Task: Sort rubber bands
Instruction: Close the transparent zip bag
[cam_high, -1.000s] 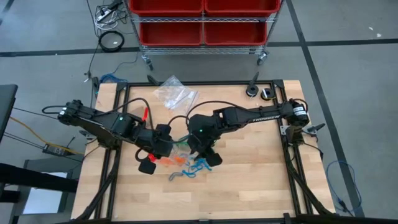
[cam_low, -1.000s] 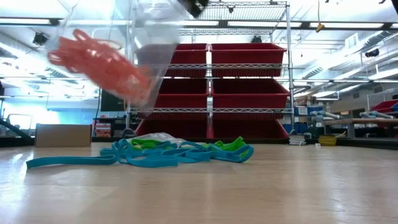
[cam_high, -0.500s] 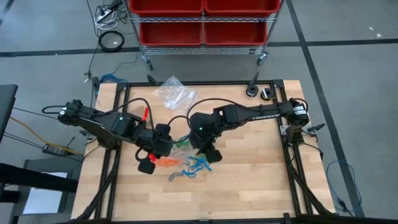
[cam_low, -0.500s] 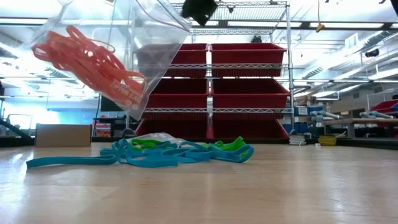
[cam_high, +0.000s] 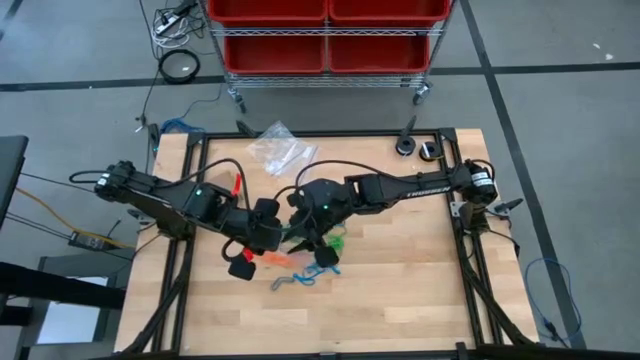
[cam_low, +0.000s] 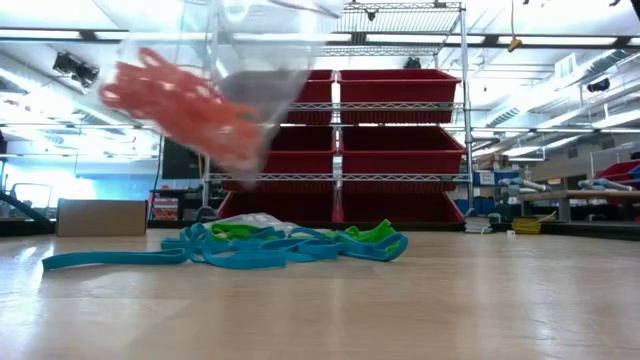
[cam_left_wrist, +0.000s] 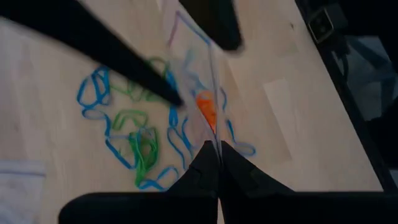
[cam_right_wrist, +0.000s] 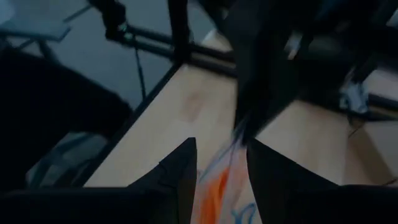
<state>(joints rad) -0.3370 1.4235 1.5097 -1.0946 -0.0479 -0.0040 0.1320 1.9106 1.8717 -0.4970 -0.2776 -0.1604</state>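
Bands (cam_low: 250, 245), blue and green, lie loose in a tangled heap on the worktop (cam_high: 400, 290), near its centre; same heap shows in left wrist view (cam_left_wrist: 134, 134). One blue band (cam_low: 110, 260) trails out flat from the heap's side. Just above the heap hangs a clear bag (cam_low: 215, 90) off the worktop, w/ orange bands (cam_low: 185, 110) bunched inside. Left claw (cam_left_wrist: 213, 163) is clenched on the bag's edge, fingertips pressed together on the film. Right claw (cam_right_wrist: 221, 165) is at the same bag from the opp. side, fingers either side of the film w/ a gap between; grip vs. released: cannot tell. Both arms meet over the heap in high view. Beyond the heap, toward the worktop's far edge, a second clear bag (cam_high: 280, 150) lies crumpled. Past the worktop stands a rack w/ red bins (cam_low: 400, 120).
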